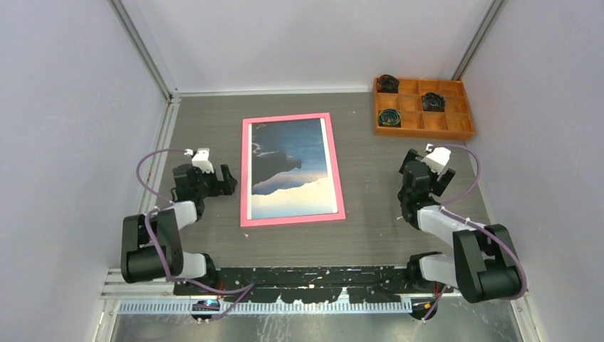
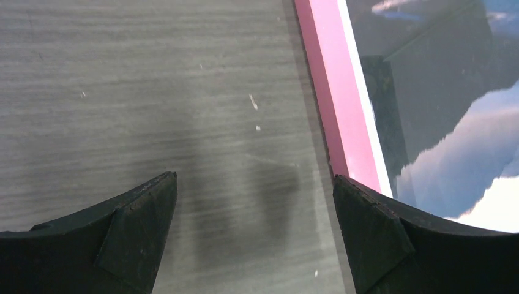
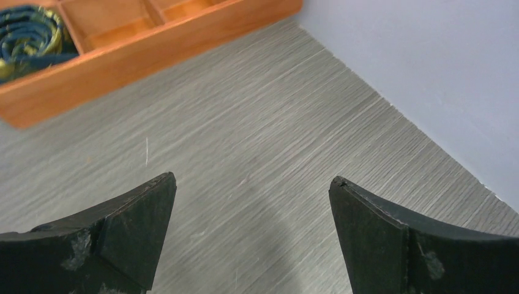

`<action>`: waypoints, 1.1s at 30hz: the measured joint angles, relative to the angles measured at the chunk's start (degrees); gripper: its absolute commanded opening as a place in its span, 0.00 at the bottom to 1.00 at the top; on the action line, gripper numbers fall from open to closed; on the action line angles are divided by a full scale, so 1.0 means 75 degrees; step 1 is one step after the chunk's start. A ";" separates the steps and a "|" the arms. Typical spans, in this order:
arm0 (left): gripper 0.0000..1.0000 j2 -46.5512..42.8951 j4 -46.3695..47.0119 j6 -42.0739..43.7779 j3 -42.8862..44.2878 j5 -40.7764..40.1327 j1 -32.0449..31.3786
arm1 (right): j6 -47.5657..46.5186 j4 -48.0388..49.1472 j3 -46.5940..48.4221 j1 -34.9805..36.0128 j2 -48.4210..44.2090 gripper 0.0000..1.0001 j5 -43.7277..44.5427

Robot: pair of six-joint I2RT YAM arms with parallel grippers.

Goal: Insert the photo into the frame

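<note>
The pink frame (image 1: pixel 244 171) lies flat, face up, in the middle of the table. The photo (image 1: pixel 292 165), a blue seascape with dark mountains and pale clouds, sits inside its border. In the left wrist view the frame's pink left border (image 2: pixel 336 98) and the photo (image 2: pixel 447 104) show at the right. My left gripper (image 1: pixel 226 179) is open and empty just left of the frame, its jaws over bare table (image 2: pixel 254 184). My right gripper (image 1: pixel 407 162) is open and empty, well right of the frame, over bare table (image 3: pixel 252 184).
An orange compartment tray (image 1: pixel 447 128) stands at the back right with three dark coiled items in it; its near wall shows in the right wrist view (image 3: pixel 141 55). White walls close the table on the left, back and right (image 3: pixel 428 73).
</note>
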 measured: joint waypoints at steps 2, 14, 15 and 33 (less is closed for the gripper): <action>1.00 0.0268 0.0507 -0.0143 0.0026 -0.0020 0.0000 | -0.0006 0.0335 0.0000 -0.0221 0.0175 1.00 0.0064; 1.00 0.1419 0.4558 -0.0402 -0.0860 -0.0111 -0.0169 | -0.0224 0.2477 -0.0061 -0.0312 0.2250 1.00 -0.0402; 1.00 0.1550 0.4937 -0.0376 -0.0962 -0.0137 -0.0254 | -0.0274 0.2617 -0.0090 -0.0312 0.2267 1.00 -0.0536; 1.00 0.1842 0.4479 -0.0020 -0.0242 -0.1119 -0.0860 | -0.0221 0.3226 -0.0076 -0.1303 0.2827 1.00 -0.2696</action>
